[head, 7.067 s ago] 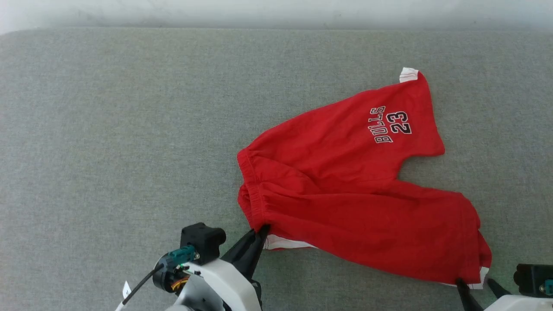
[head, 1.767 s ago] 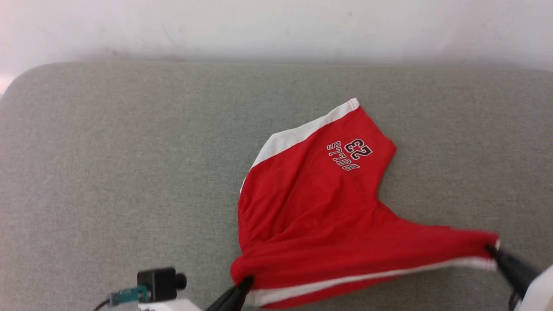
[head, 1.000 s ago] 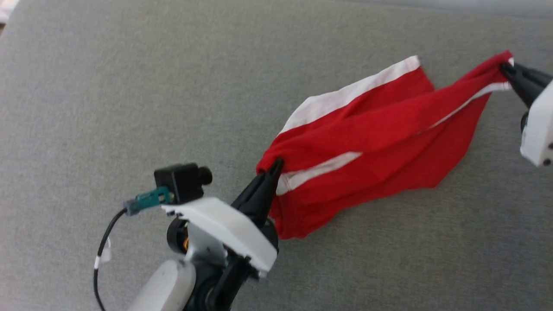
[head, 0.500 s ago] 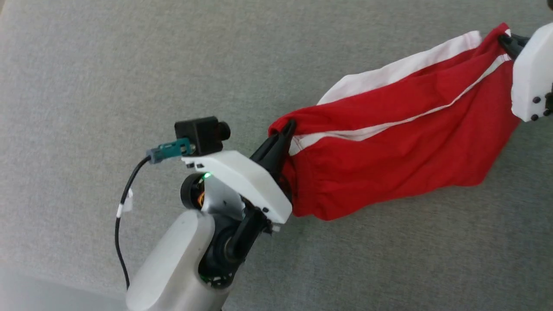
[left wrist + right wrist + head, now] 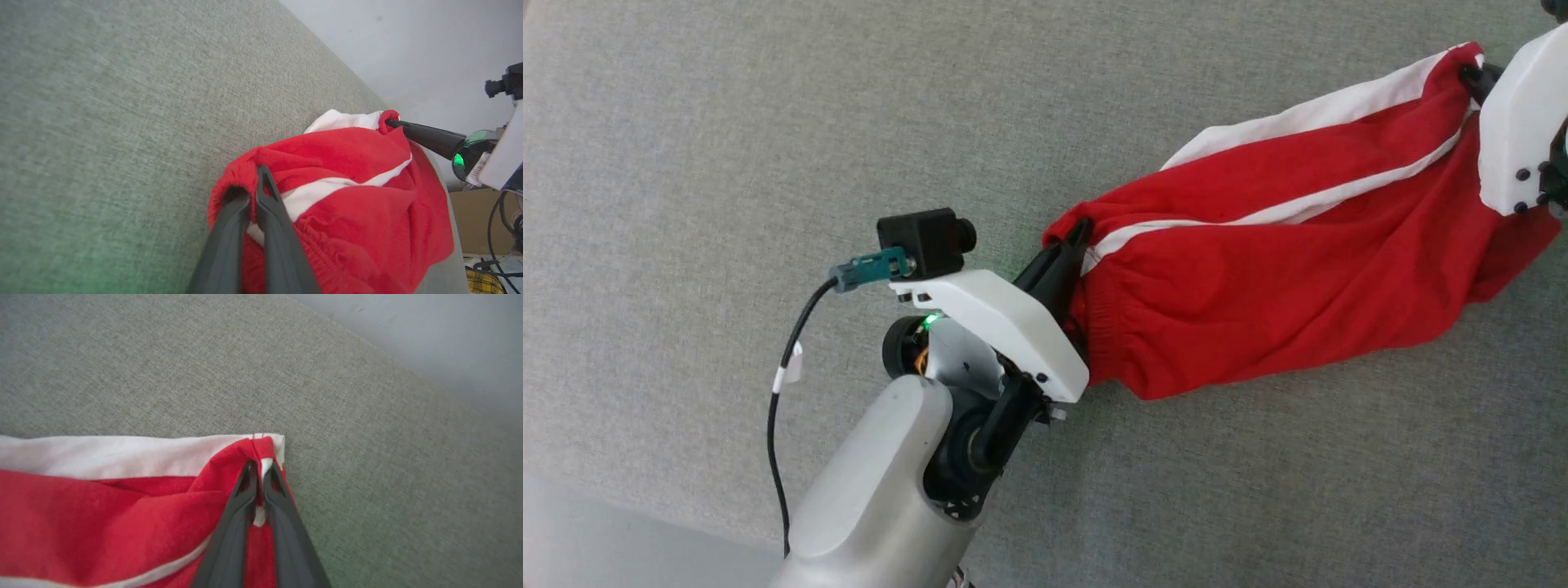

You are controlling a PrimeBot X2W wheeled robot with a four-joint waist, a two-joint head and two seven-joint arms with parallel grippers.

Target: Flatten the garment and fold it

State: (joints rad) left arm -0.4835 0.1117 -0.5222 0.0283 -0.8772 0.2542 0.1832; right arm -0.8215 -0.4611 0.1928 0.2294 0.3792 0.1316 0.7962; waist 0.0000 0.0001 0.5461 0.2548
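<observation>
The garment (image 5: 1282, 278), red shorts with white side stripes, hangs stretched between my two grippers over the grey surface, folded along its length, lower edge sagging. My left gripper (image 5: 1081, 231) is shut on the waistband end; the left wrist view shows its fingers pinching the gathered elastic edge (image 5: 258, 179). My right gripper (image 5: 1468, 72) is shut on the leg-hem corner at the upper right; the right wrist view shows its tips (image 5: 257, 467) clamped on red fabric and white trim. The printed lettering is hidden.
The grey fabric surface (image 5: 727, 163) spreads wide to the left and below. A pale wall (image 5: 408, 41) lies beyond its far edge. My left forearm (image 5: 890, 490) with its cable rises from the lower left. Boxes and cables (image 5: 490, 228) sit past the surface's end.
Both grippers keep their hold. The waistband end, with the left gripper, sits slightly further right and higher in the picture than half a second ago; the head view has also kept shifting.
</observation>
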